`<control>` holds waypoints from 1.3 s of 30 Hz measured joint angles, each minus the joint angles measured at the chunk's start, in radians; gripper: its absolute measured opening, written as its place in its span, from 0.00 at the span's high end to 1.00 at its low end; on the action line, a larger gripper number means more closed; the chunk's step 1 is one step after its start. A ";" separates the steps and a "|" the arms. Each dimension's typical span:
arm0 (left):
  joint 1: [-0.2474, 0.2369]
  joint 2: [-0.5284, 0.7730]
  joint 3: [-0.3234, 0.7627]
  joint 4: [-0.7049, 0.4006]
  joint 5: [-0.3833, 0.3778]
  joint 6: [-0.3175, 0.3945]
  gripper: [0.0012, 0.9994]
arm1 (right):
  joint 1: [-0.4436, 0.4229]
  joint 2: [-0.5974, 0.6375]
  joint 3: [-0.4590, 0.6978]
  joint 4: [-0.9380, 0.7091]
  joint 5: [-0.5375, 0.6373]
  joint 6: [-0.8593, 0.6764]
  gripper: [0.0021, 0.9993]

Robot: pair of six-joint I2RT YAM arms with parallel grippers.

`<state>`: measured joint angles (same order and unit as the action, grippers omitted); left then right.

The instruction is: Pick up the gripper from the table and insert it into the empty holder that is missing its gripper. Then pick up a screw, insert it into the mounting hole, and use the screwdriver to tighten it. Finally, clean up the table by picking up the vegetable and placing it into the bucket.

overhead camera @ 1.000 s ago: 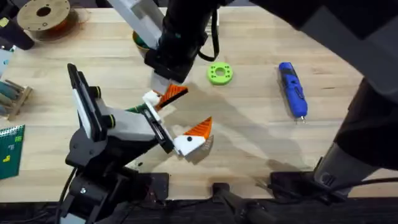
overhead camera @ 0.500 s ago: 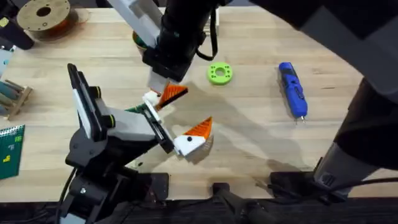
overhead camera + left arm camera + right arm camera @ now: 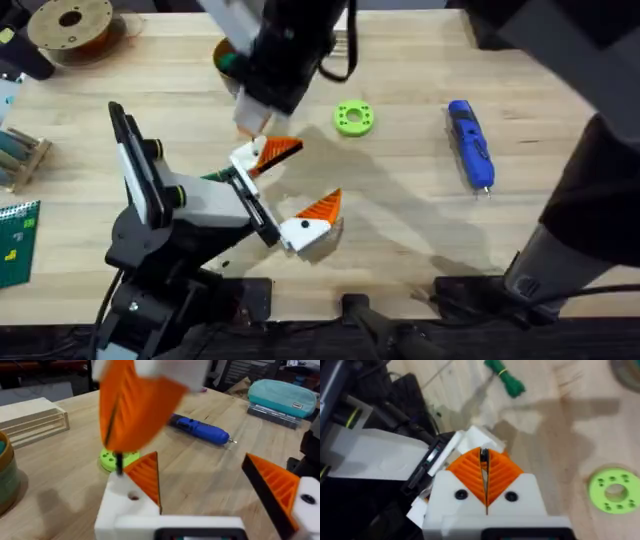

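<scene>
My left gripper (image 3: pixel 300 182) stands open over the table's middle. The orange ribbed gripper (image 3: pixel 147 477) sits on the white holder (image 3: pixel 125 507), beside a small mounting hole. My right gripper (image 3: pixel 250 120) hangs just above that holder, shut on a thin black screw (image 3: pixel 119 462) pointing down at it; the screw (image 3: pixel 483 460) shows between its orange pads. To the right lies the blue screwdriver (image 3: pixel 470 143). The bucket (image 3: pixel 226 58) is partly hidden behind the right arm. A green vegetable (image 3: pixel 505 377) lies on the wood by the left arm.
A lime-green ring disc (image 3: pixel 353 118) lies between the grippers and the screwdriver. A filament spool (image 3: pixel 70 22), a wooden rack (image 3: pixel 20 155) and a green spiral notebook (image 3: pixel 18 240) line the left edge. A teal pouch (image 3: pixel 280 395) rests far off.
The right gripper with the screw has shifted slightly up and back from the holder. The left arm has not moved.
</scene>
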<state>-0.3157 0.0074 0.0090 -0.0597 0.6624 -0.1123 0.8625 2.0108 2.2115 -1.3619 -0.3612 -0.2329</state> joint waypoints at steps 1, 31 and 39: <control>0.000 0.000 0.000 0.000 0.000 0.000 0.01 | -0.007 -0.004 0.010 0.000 0.004 0.000 1.00; 0.000 0.000 0.000 0.000 0.000 0.000 0.01 | 0.028 0.030 0.037 -0.059 0.025 0.000 1.00; 0.000 0.000 0.000 0.000 0.000 0.000 0.01 | 0.030 0.033 0.037 -0.067 0.024 0.000 1.00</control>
<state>-0.3157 0.0074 0.0090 -0.0597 0.6628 -0.1123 0.8921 2.0434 2.2490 -1.4284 -0.3374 -0.2333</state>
